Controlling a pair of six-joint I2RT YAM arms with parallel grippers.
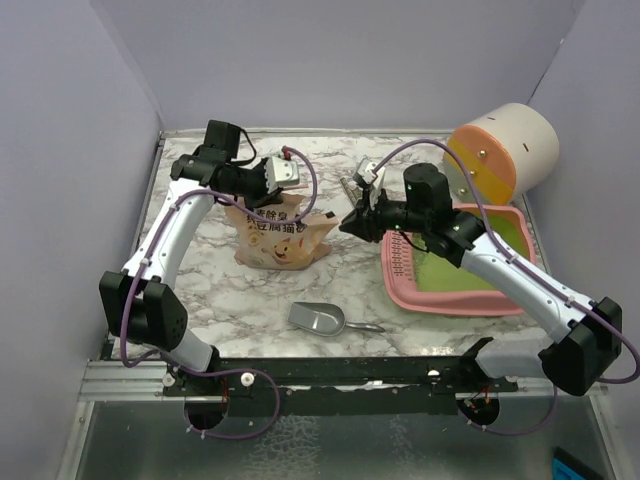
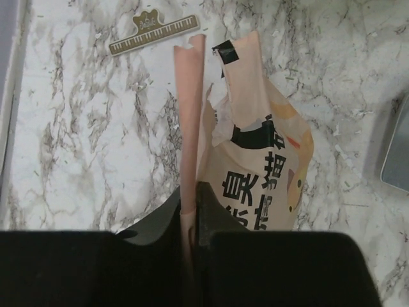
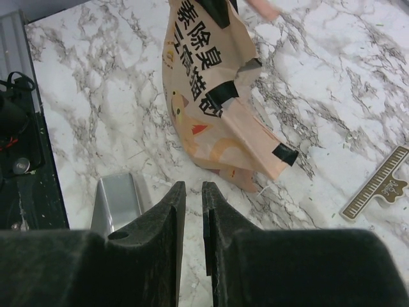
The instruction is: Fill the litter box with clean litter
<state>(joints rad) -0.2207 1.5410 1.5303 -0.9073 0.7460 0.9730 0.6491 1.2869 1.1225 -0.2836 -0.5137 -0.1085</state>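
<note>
Left tool [image 2: 190, 204] is clamped on the top edge of the bag [image 2: 255, 160]; right tool [image 3: 193, 192] is narrow and empty. Litter box [image 1: 440, 302] sits on the counter [image 1: 220, 290], right of the bag. Judgement: pouring not begun; filling remains outstanding.

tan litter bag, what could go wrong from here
1. The left gripper pinches only a thin strip at the torn top of the tan printed bag. That strip could rip or slip out when lifted.
2. The right gripper holds nothing, so the bag is held at one side only. It may tip and spill onto the marble table, short of the pink plastic litter box.
</note>
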